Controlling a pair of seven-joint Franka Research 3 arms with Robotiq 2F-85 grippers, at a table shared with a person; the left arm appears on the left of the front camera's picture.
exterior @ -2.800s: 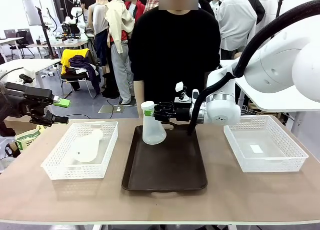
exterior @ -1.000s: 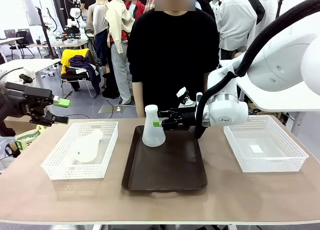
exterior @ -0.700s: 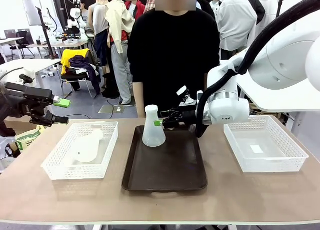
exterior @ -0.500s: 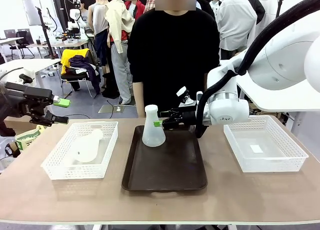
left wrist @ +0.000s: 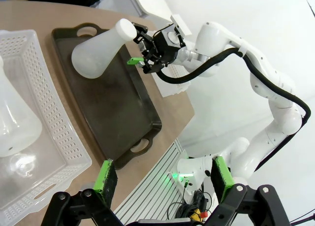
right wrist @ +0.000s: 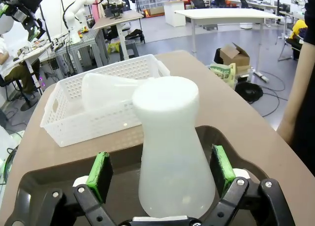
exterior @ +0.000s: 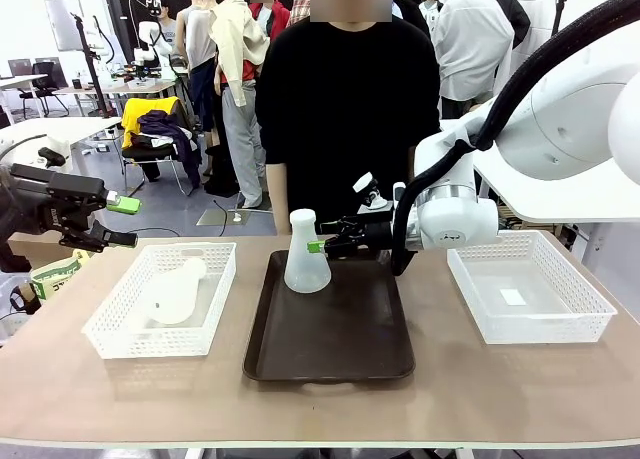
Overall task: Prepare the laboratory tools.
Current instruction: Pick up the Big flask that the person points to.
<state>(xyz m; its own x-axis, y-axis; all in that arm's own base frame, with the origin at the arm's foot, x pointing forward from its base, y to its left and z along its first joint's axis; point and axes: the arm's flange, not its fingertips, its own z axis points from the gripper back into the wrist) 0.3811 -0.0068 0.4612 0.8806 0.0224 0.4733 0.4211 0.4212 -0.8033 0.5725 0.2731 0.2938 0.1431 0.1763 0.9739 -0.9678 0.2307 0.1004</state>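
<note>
One frosted-white flask (exterior: 307, 254) stands upright at the far end of the dark brown tray (exterior: 330, 344). My right gripper (exterior: 318, 246) is open, level with the flask's shoulder and just to its right. In the right wrist view the flask (right wrist: 172, 157) rises between the green pads (right wrist: 101, 176), which stand spread apart. A second flask (exterior: 175, 291) lies on its side in the left mesh basket (exterior: 110, 334). My left gripper (exterior: 122, 222) hovers open off the table's left end, above that basket, with nothing between its fingers (left wrist: 106, 179).
A person in black (exterior: 350, 109) stands at the far side, right behind the tray. A white mesh basket (exterior: 530, 324) sits at the right, holding only a small label. Bare tabletop runs along the near edge.
My right gripper has let go of the flask's neck and drawn back a little to the right, leaving the flask standing on the tray. Over the last second nothing has moved.
</note>
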